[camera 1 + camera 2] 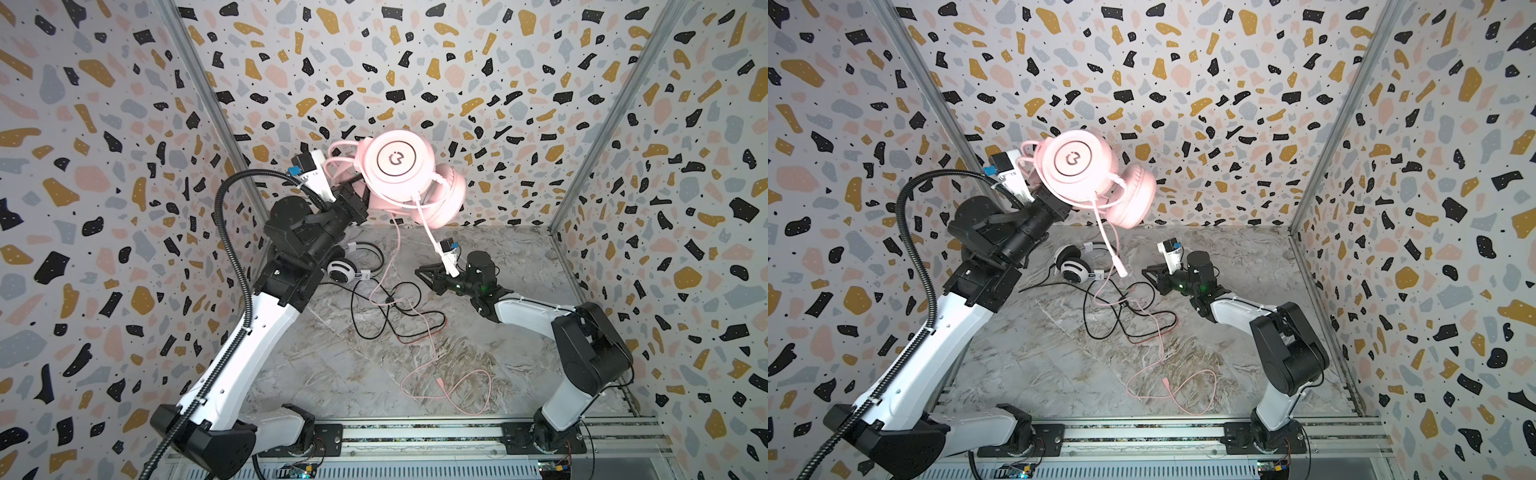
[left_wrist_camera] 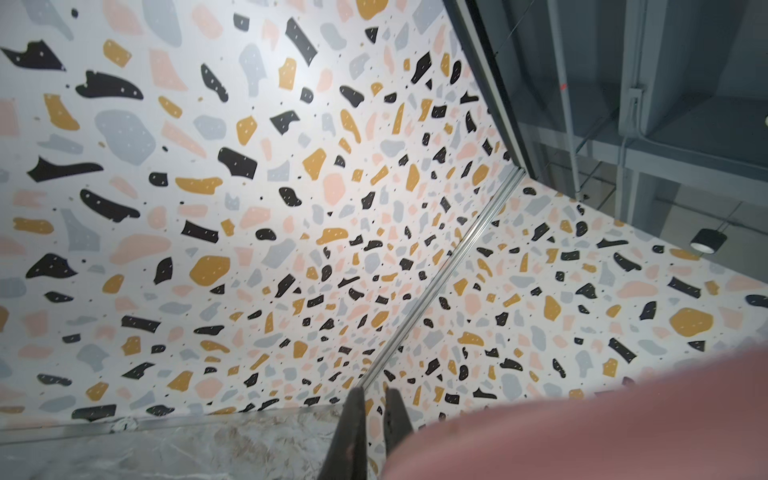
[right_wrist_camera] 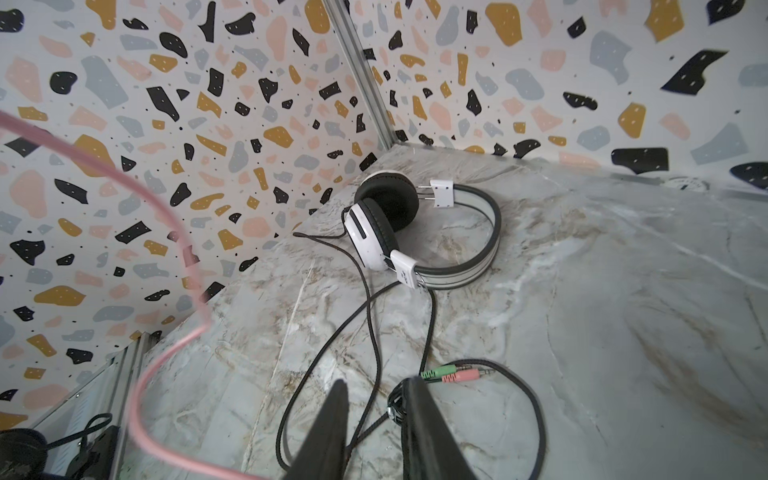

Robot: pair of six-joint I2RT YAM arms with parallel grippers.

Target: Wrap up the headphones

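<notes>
Left gripper (image 2: 374, 397) pinches the glossy pink headset (image 1: 401, 164) aloft; right gripper (image 3: 374, 384) stands spread, empty.

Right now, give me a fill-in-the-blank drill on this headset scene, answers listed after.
1. The left claw holds the pink headset up in the ____.
2. The white headset lies on the table, touched by ____ claw.
3. The right claw is ____ and holds nothing.
Answers: air; neither; open.
</notes>
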